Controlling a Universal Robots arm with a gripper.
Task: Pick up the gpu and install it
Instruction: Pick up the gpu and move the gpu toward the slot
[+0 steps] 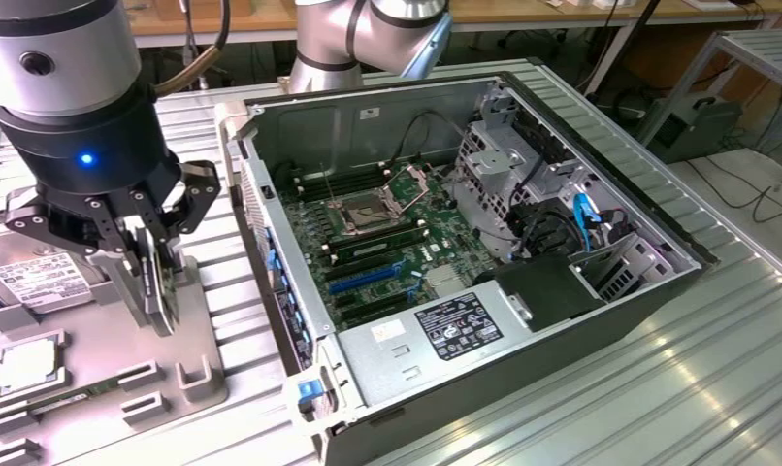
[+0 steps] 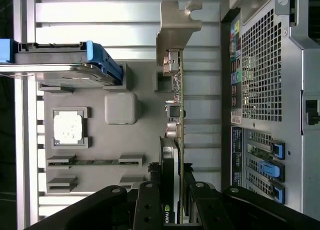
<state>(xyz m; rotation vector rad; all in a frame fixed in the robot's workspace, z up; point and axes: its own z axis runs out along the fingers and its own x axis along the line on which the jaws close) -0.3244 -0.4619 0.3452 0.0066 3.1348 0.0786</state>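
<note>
Gpu (image 2: 176,104) held on edge by the clenched pincer (image 2: 172,187) (silver bracket (image 2: 176,27) farthest out), long axis alongside the computer case (image 2: 265,89).

A ribbed silver tabletop (image 1: 701,379) carries two things: an open computer case (image 1: 365,126) lying on its side, and a grey parts tray (image 1: 107,340) just beside it, toward the exterior view's left.
</note>
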